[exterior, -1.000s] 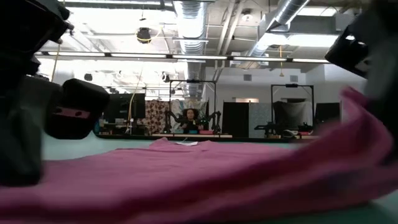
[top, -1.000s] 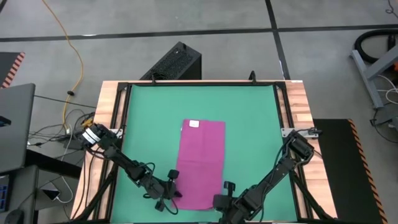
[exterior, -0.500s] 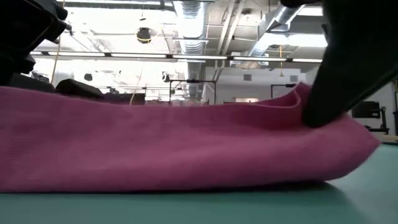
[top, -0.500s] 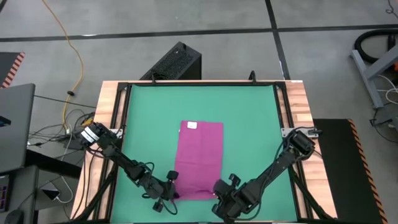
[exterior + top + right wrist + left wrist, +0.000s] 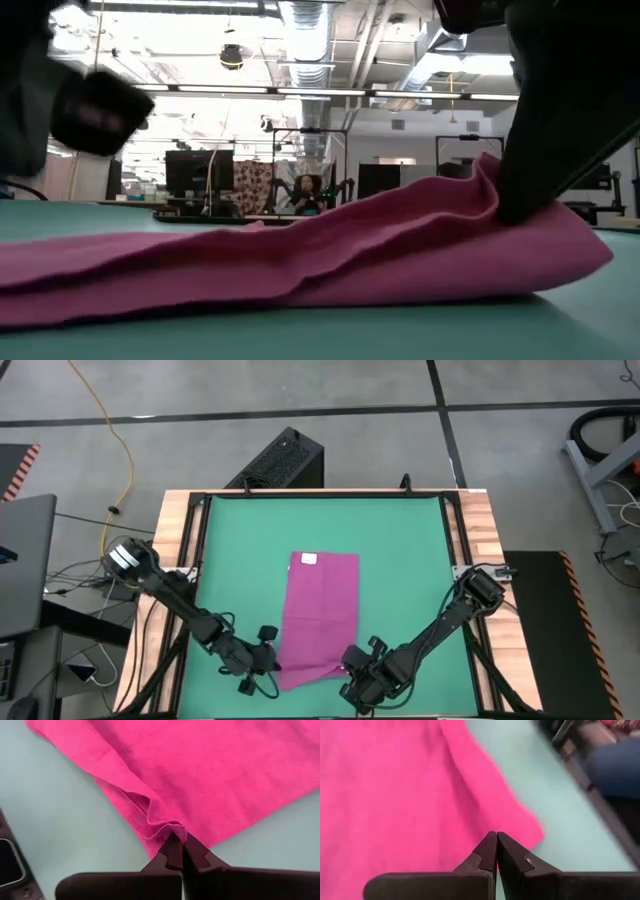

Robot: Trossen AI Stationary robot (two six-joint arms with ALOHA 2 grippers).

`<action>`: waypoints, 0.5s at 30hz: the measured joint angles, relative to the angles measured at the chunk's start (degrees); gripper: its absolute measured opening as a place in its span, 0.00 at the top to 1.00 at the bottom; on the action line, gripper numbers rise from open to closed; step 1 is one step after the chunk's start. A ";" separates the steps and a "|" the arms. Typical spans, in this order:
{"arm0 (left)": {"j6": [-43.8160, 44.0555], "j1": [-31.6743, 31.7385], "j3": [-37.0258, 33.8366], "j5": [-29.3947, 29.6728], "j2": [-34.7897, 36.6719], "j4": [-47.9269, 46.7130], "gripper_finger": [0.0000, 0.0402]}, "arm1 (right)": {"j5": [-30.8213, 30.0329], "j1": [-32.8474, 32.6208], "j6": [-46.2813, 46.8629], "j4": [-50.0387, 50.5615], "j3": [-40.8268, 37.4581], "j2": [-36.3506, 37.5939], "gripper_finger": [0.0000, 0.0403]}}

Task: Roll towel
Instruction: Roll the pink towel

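The left gripper [image 5: 262, 660] sits at the near left corner of the towel [image 5: 320, 615], just beside the cloth's edge on the green table mat [image 5: 400, 550]. In its wrist view its fingertips [image 5: 496, 840] are pressed fully together with no fabric between them, and the towel's corner lies flat on the mat a little beyond them, so this gripper is clenched on nothing. The towel itself lies lengthwise down the middle of the mat, almost entirely flat, with its small white tag [image 5: 311, 559] at the far edge, away from both arms. To the right, the right gripper [image 5: 352, 660] is at the near right corner, and its wrist view shows the fingers clamped on a small pinch of the hem, the fabric bunching into a short fold just ahead of them. The low view agrees: the cloth rises in a ridge toward the right arm's side and slopes down to lie flat on the other side. Judged from this, the rolling has barely begun: only one near corner is lifted, no turn of fabric has been laid over, and no roll exists yet. What remains appears to be nearly everything: getting hold of the left corner too, folding the near edge over, and rolling it toward the tag end.
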State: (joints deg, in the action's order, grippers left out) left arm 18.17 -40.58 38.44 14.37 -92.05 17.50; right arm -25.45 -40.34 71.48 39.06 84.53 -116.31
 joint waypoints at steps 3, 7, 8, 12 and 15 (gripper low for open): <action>-1.43 -0.35 0.00 0.76 1.56 -0.51 1.00 | 0.00 0.20 -1.66 -0.15 0.00 -0.02 0.98; -2.65 -1.07 0.00 4.82 1.37 -0.26 1.00 | -0.01 0.28 -1.12 -0.30 0.00 -0.04 0.99; -2.69 -1.09 0.00 5.01 0.78 -0.26 1.00 | 0.00 0.28 -1.03 -0.23 0.00 -0.04 0.99; -2.87 -1.09 0.00 6.33 -2.08 0.01 1.00 | 0.15 0.48 1.15 0.08 0.00 -0.63 0.99; -2.86 -1.07 0.00 7.42 -4.43 -0.16 1.00 | 1.49 0.83 1.54 0.21 0.00 -1.18 0.99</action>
State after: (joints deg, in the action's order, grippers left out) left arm 15.31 -41.65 38.44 21.79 -96.47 17.34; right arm -23.96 -39.51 73.02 39.27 84.53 -117.49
